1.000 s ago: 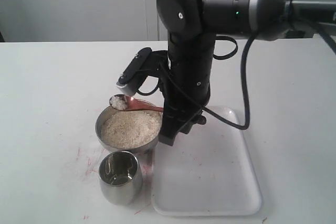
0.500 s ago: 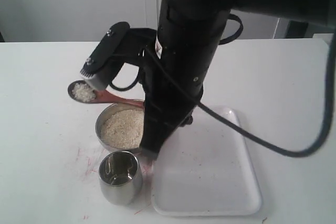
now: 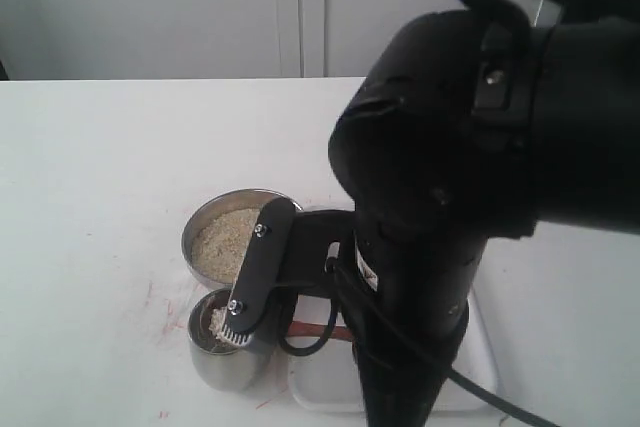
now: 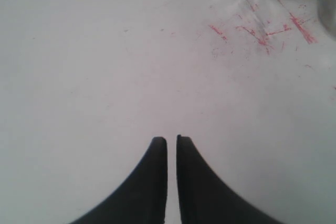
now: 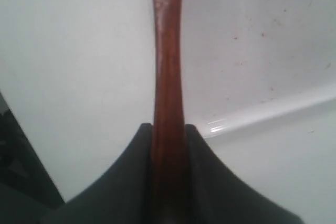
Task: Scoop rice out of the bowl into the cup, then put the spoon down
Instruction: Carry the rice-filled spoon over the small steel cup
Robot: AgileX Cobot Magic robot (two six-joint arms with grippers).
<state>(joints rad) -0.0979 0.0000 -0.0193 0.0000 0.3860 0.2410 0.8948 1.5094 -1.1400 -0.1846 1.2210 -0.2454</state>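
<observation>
Pointing at the cup [image 3: 214, 373], the spoon [image 3: 312, 329] (in right claw [image 5: 168, 127]) lies sideways.

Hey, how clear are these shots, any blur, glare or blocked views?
Exterior view: the right arm looms close and soft, hiding most of the tray and part of the cup. Right wrist view: the spoon handle is blurred. Left wrist view: evenly lit, glare streaks on the table near the red marks.

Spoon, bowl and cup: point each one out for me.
spoon [image 5: 168, 66], right wrist view, middle of the handle.
bowl [image 3: 213, 212], exterior view, bare inner wall above the rice.
cup [image 3: 215, 367], exterior view, outer wall.
</observation>
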